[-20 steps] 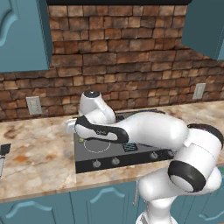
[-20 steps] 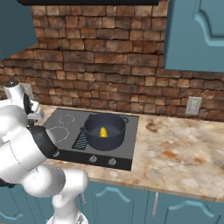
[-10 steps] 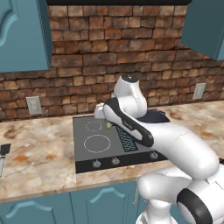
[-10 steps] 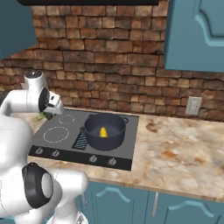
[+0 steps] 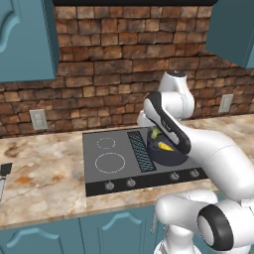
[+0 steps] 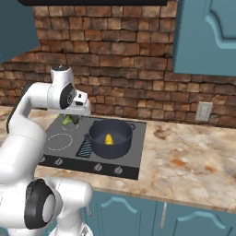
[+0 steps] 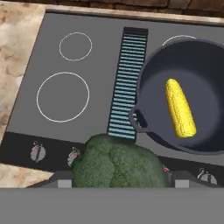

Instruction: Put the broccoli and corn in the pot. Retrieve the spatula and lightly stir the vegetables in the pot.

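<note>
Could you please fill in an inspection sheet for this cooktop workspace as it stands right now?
Surface: black cooktop set in a marble counter.
Job's things: corn lies in the pot; broccoli is held above the cooktop, left of the pot; spatula lies on the counter, far left.
Clutter: nothing seen.
End effector: closed on the broccoli.
Cables: nothing seen.
Surroundings: brick wall, teal cabinets, wall outlets.
</note>
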